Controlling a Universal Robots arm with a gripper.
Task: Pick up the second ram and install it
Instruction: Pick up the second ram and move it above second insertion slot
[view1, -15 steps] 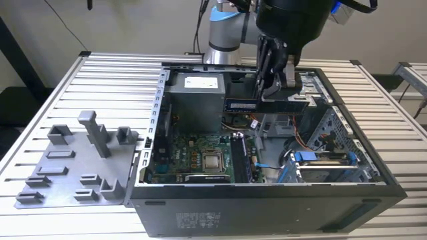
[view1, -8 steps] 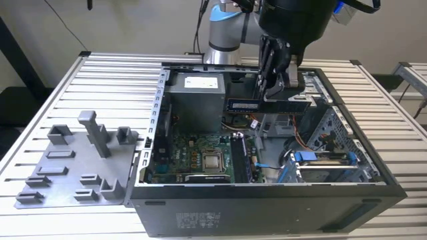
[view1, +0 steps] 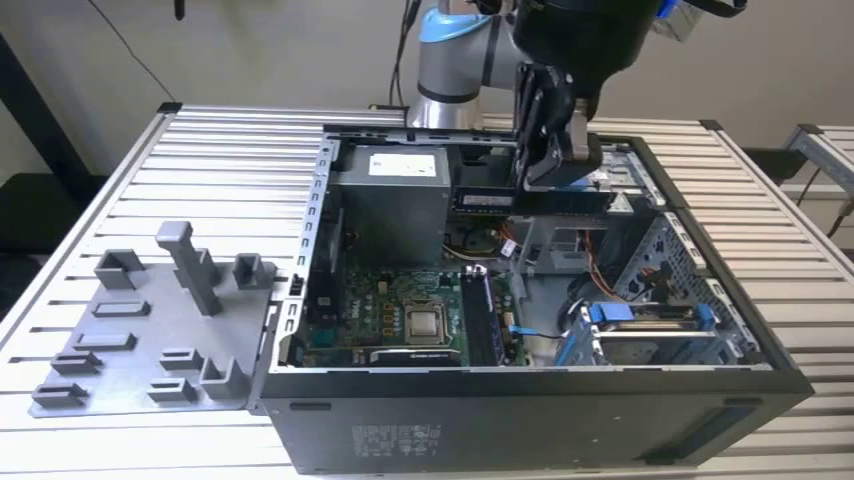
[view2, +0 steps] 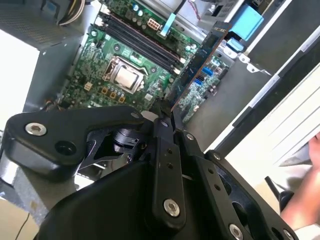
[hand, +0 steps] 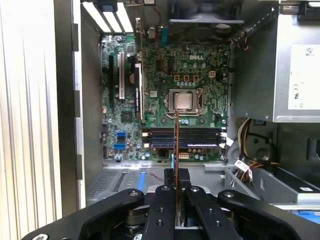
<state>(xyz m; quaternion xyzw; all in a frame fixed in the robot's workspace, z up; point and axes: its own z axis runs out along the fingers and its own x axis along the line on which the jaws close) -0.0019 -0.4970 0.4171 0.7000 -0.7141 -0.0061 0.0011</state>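
Our black gripper (view1: 554, 175) has its fingers clamped on the long, flat, dark blue-green ram stick (view1: 534, 200), which hangs above the open black computer case (view1: 534, 420). We judge its long axis crosswise to the black memory slots (hand: 182, 136) below.

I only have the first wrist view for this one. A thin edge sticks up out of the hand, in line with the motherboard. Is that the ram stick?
Observer: Yes. In the exterior view the hand grips the second ram seen broadside: a long, dark stick, held level.
Operator: Is it seated in a slot?
Observer: No. The exterior view shows it hanging above the open case, well clear of the motherboard.
Operator: What lies outside the case?
Observer: A grey holder plate with upright blocks lies on the slatted table, at the exterior view's left of the case.
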